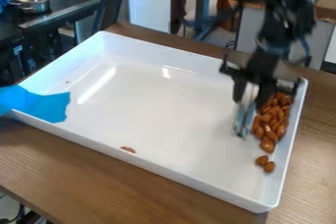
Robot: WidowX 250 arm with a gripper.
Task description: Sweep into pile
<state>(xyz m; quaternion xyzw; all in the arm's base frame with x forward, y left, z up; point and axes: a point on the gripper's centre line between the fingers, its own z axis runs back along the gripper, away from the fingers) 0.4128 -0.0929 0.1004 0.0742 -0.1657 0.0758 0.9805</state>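
The gripper holds a pale tool beside almonds heaped inside a white tray, blue cloth draped over its left corner.

the brown almonds are lying in a heap along the right wall of the white tray, two loose toward its near corner. one brown piece lies by its near wall. a pale, narrow sweeper stands nearly upright inside it.

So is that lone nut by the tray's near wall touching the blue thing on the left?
Apart. The camera view shows bare floor of the white tray between the lone nut and the blue thing, which lies at the tray's left corner.
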